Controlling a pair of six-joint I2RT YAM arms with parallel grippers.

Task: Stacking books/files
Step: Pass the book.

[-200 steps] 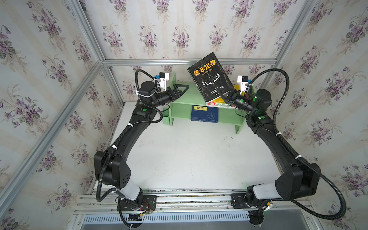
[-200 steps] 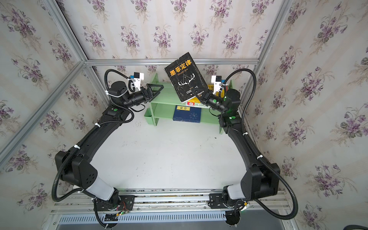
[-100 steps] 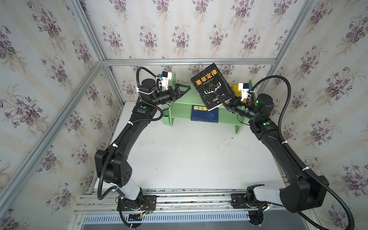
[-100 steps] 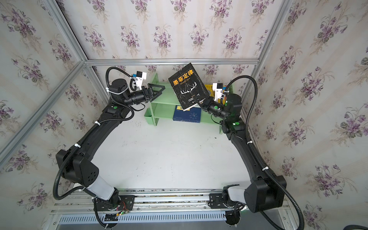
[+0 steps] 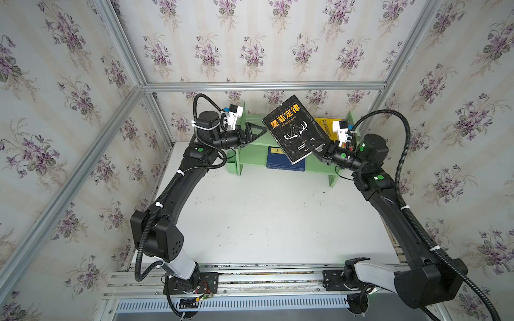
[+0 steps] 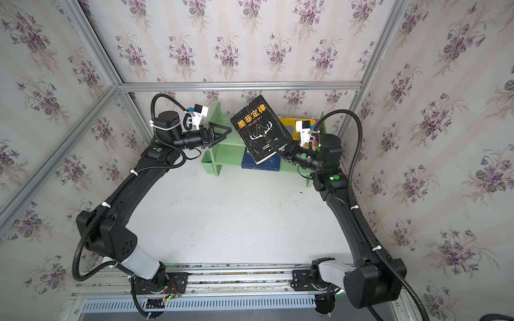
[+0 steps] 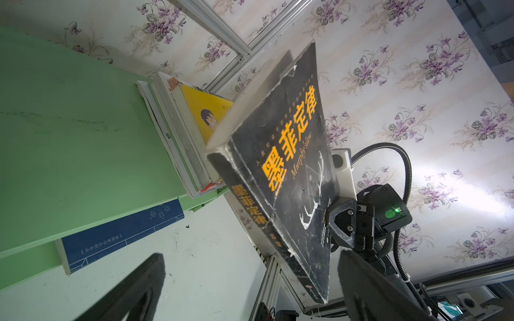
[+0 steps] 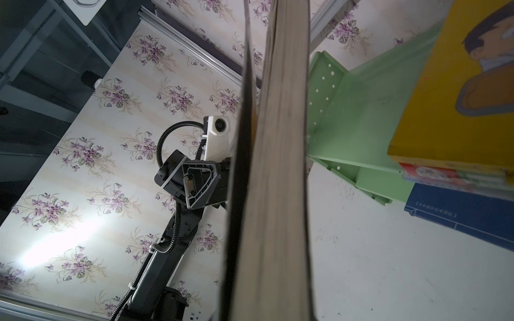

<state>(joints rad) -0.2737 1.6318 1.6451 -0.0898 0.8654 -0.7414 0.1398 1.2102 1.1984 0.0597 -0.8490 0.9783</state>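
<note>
My right gripper (image 5: 317, 146) (image 6: 280, 146) is shut on the lower corner of the black book with the orange title and antlers (image 5: 294, 127) (image 6: 260, 129) (image 7: 292, 172). It holds the book tilted in the air over the green shelf (image 5: 250, 155) (image 6: 225, 155). The book's page edge (image 8: 281, 166) fills the right wrist view and hides the jaws. My left gripper (image 5: 257, 131) (image 6: 226, 130) (image 7: 250, 254) stands open beside the book's left edge without touching it. The yellow book with the cartoon man (image 5: 324, 126) (image 7: 205, 111) (image 8: 445, 97) tops a stack on the shelf. A navy book (image 5: 278, 164) (image 7: 119, 236) lies on the shelf's lower board.
The shelf stands against the back wall of a booth with flowered wallpaper. The white table (image 5: 278, 216) stretches in front of it. Aluminium frame posts (image 5: 155, 116) rise at the back corners. A rail (image 5: 264, 278) carries both arm bases at the front.
The right gripper has brought the black book down and a little forward, away from the stack. The left gripper has edged slightly toward the book and stays open.
</note>
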